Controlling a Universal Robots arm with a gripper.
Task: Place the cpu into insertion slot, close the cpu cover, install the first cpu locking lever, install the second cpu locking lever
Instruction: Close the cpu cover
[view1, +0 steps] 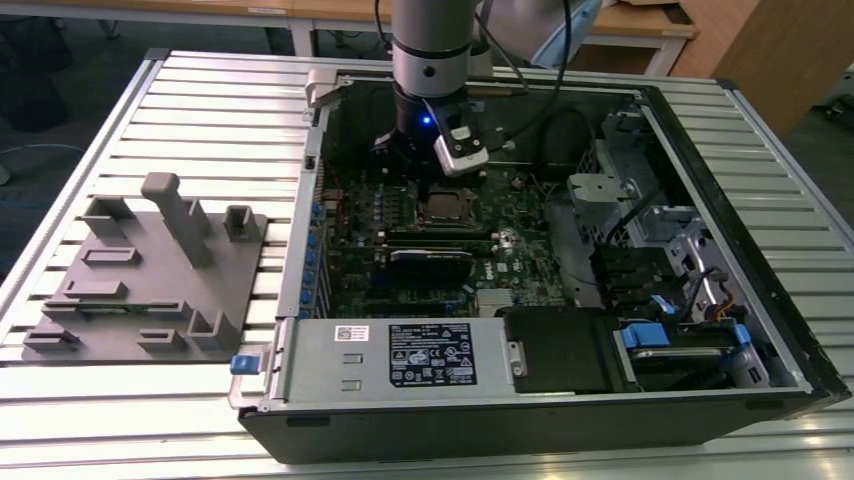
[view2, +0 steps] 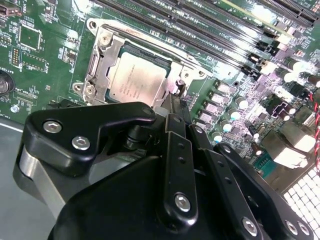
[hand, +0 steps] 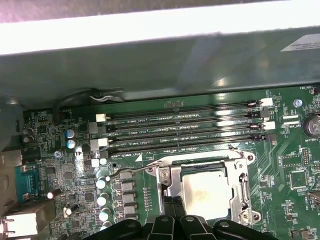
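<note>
The cpu (view2: 137, 77) (hand: 206, 192), a flat square chip with a silvery top, lies in the insertion slot (view1: 445, 207) on the green motherboard. The cpu cover (view2: 107, 55) (hand: 167, 181), a thin metal frame, lies flat around it, and the chip shows through its window. A thin wire locking lever (hand: 132, 171) sticks out sideways from the socket's corner. My gripper (view2: 176, 97) (hand: 172, 202) hangs low over the socket's edge. Its black fingers are shut together with nothing visible between them, the tips right at the cover's rim. In the exterior view the gripper (view1: 430, 185) is inside the open computer case.
Long black memory slots (hand: 185, 130) run beside the socket, with capacitors (hand: 102, 187) on another side. The case walls (view1: 694, 180) and a power supply (view1: 400, 355) ring the board. A grey fixture plate (view1: 147, 270) with upright blocks lies on the slatted table at the exterior view's left.
</note>
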